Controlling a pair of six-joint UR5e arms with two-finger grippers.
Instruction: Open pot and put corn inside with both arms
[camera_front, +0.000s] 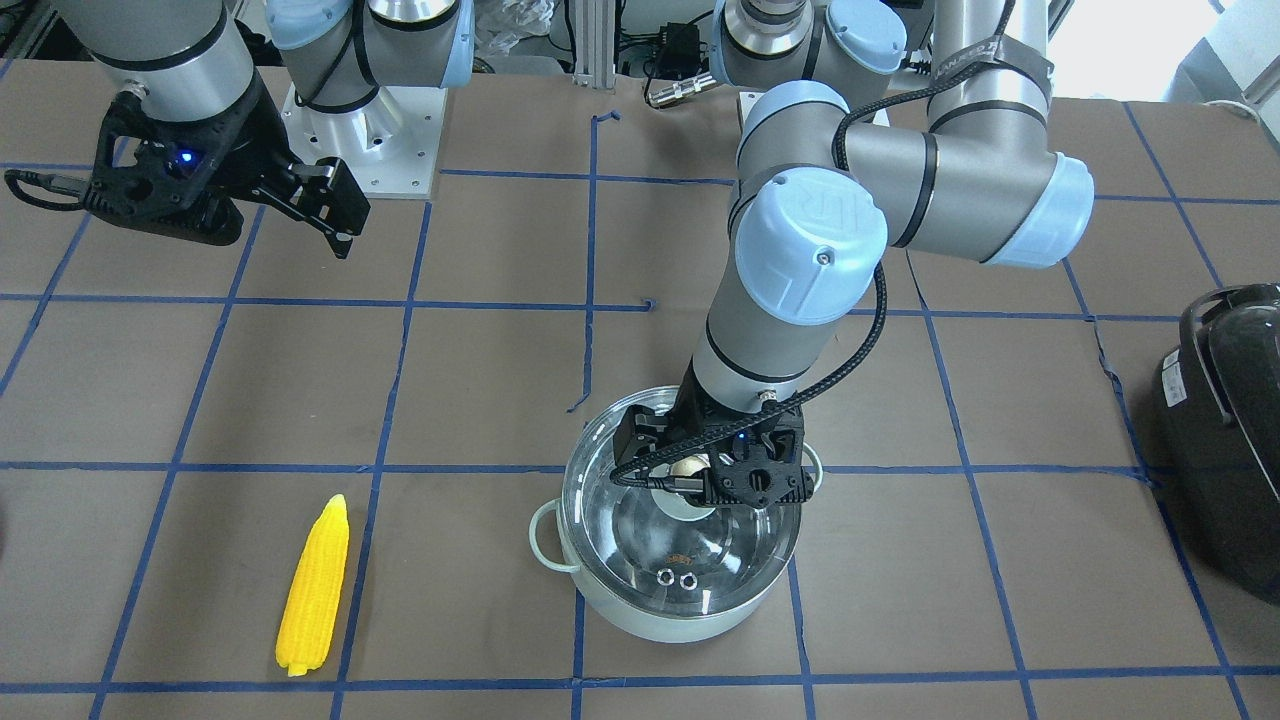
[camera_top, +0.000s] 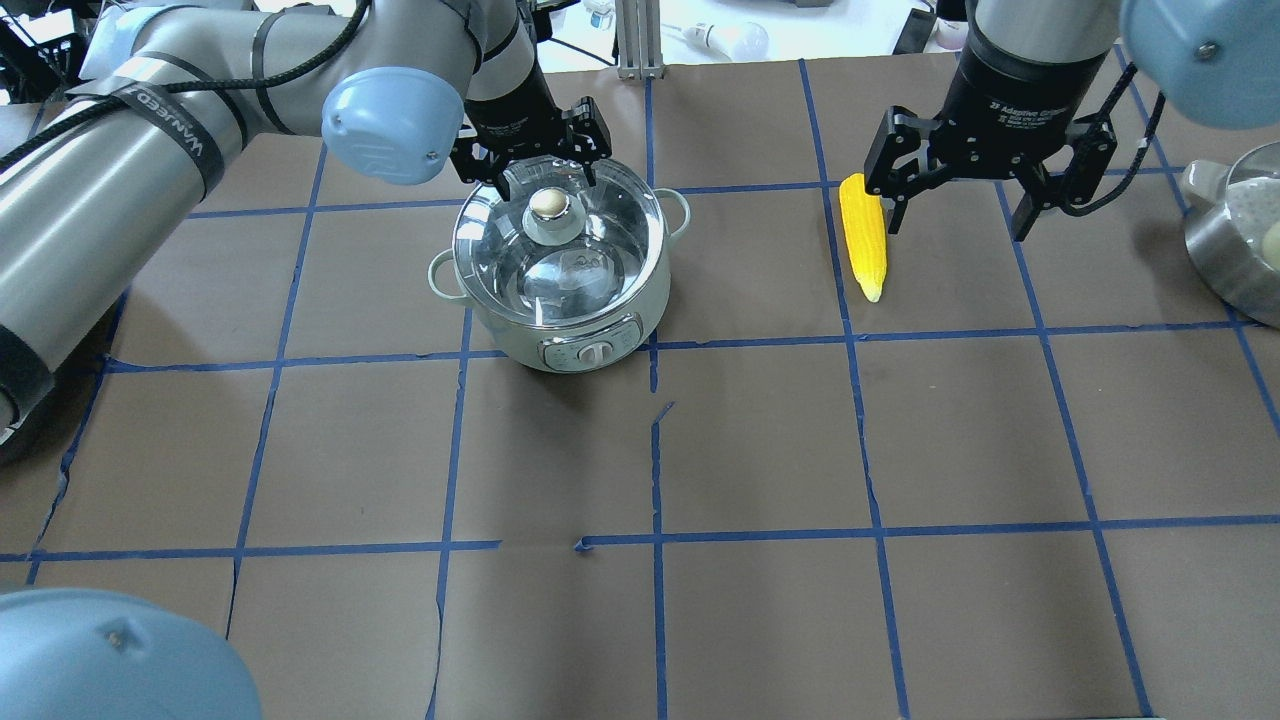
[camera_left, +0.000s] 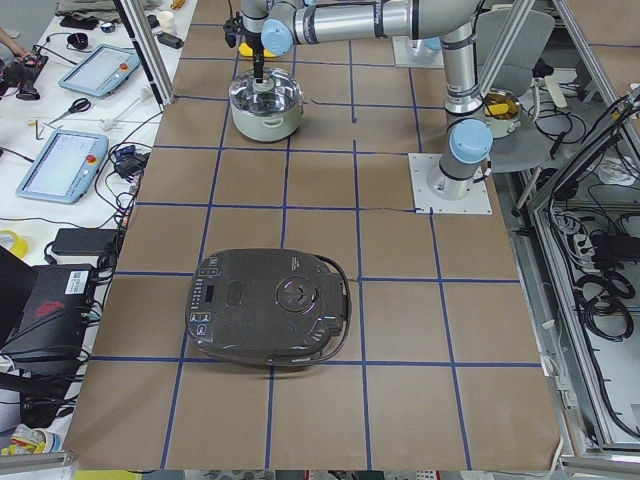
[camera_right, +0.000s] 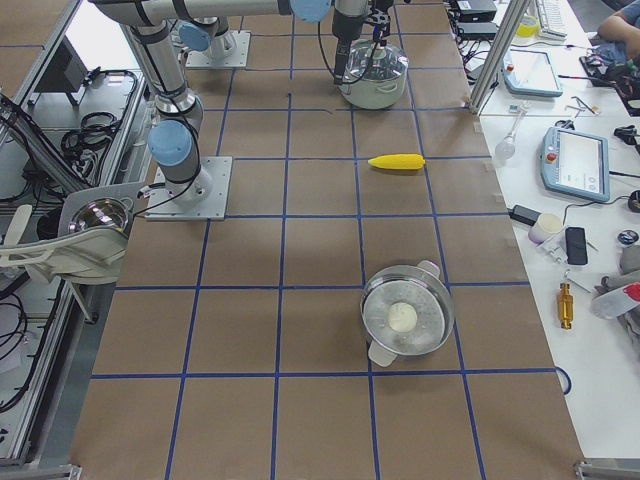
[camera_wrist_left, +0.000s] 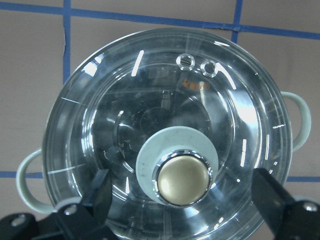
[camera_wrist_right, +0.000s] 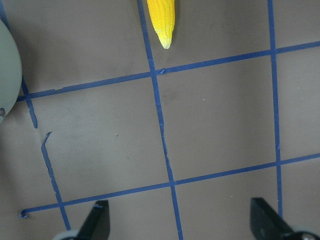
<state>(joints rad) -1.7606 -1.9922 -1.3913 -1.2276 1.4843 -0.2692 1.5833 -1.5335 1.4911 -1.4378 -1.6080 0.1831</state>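
Nothing of the task is done yet. The mint-green pot (camera_top: 560, 340) stands slightly left of the middle of the table (camera_top: 760, 440) with its glass lid (camera_top: 590, 250) on and closed. The left gripper (camera_top: 545, 178) is lowered over the lid. Its fingers are spread wide on either side of the brass-coloured knob (camera_top: 548, 204) and are not touching it. The yellow corn (camera_top: 864, 235) lies flat on the table, well to the right of the pot. The right gripper (camera_top: 958, 215) hangs raised with fingers spread and nothing in them. The corn lies beyond its fingertips, not between them. Gripping the knob, lifting the lid, picking up the corn and placing it inside all remain.
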